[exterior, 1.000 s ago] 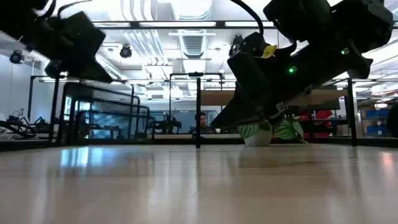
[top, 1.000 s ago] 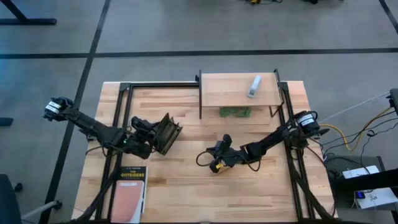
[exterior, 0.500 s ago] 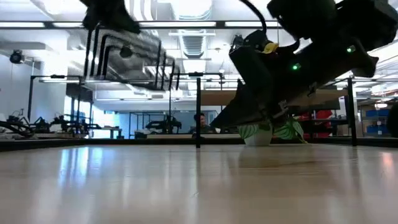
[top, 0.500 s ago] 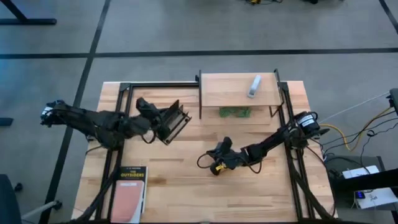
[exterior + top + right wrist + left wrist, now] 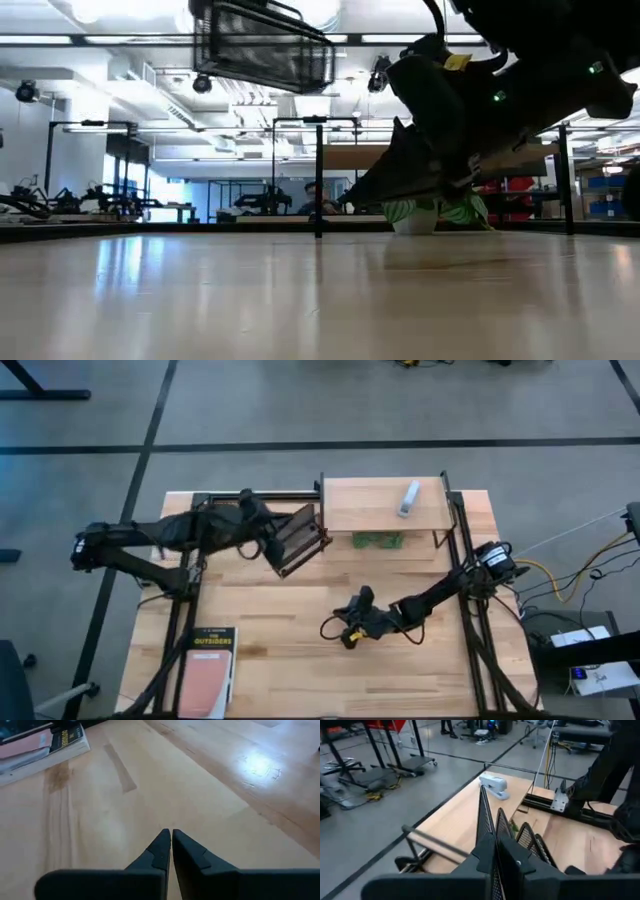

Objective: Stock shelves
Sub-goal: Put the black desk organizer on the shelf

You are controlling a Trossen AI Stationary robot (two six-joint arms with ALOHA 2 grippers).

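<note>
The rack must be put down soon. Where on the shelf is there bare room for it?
The shelf is bare from its left edge up to the stapler, which crowds the right part. The left gripper holds the wire rack just left of that edge.

Grey floor (image 5: 250,410) (dark seams)

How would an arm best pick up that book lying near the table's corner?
The book lies flat, cover up, near the tabletop's front left edge. Probably come from above and pinch across its narrow width, or slide a finger under the long edge from the table's side, since flat books give little to clamp.
</note>
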